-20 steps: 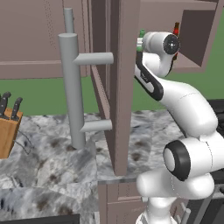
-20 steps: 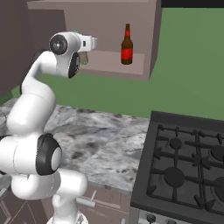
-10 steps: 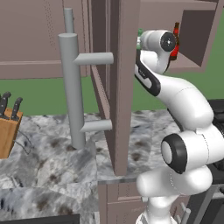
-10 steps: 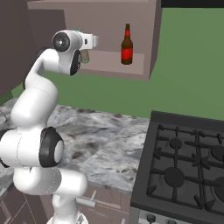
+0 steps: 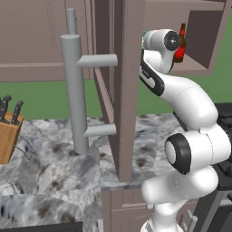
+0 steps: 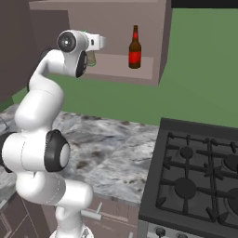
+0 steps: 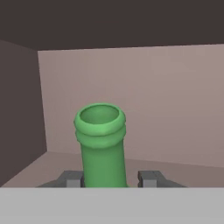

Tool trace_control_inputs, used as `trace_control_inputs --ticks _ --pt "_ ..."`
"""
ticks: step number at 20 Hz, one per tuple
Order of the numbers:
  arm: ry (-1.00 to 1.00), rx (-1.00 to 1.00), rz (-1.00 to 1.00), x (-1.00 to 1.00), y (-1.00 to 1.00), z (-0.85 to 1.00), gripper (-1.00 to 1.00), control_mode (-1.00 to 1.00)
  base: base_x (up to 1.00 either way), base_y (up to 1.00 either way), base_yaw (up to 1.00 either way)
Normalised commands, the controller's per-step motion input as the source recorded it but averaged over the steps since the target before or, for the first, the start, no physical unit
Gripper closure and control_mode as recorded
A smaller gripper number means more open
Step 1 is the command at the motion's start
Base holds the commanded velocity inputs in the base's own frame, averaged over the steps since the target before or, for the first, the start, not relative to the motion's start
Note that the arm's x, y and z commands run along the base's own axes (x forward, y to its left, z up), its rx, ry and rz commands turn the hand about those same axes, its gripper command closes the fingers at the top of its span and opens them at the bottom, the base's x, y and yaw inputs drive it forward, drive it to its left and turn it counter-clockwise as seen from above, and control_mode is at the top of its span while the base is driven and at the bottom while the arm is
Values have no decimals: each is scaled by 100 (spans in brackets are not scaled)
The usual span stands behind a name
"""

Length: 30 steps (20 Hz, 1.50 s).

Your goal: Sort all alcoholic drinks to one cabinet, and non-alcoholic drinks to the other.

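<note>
Between my gripper's [image 7: 110,178] two finger tips stands the neck of the green long-necked bottle [image 7: 101,144], and the jaws are shut on it. Its open mouth faces the hand camera, with the cabinet's pale back wall behind. In the right base view the hand holds the green bottle [image 6: 91,59] at the left part of the open cabinet's shelf [image 6: 116,65]. The amber-brown bottle [image 6: 135,48] with a red label stands upright on that shelf, to the right of the hand. In the left base view the amber-brown bottle [image 5: 181,43] peeks out behind my wrist.
The cabinet's open door [image 5: 122,90] with its long grey handle [image 5: 74,95] stands left of the arm. A knife block [image 5: 8,133] sits at the far left of the marbled counter [image 6: 111,148]. A black stove [image 6: 195,176] lies to the right.
The hand with the green bottle has moved slightly right, closer to the amber-brown bottle. The amber bottle has stayed in place.
</note>
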Motion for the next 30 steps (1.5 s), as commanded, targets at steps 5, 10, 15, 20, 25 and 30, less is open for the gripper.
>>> trace_control_inputs --ticks 5,10,15,20,25,30 --pt "0 -2 0 27 0 -35 100 -100 0 0 0" --pt "0 -3 0 27 0 -41 100 -100 0 0 0" --pt "0 -1 1 20 1 -33 100 -100 0 0 0" --pt "0 0 1 15 0 -22 100 -100 0 0 0" --pt "0 0 1 13 0 -22 -100 -100 0 0 0" --pt "0 0 0 14 0 -20 -100 -100 0 0 0"
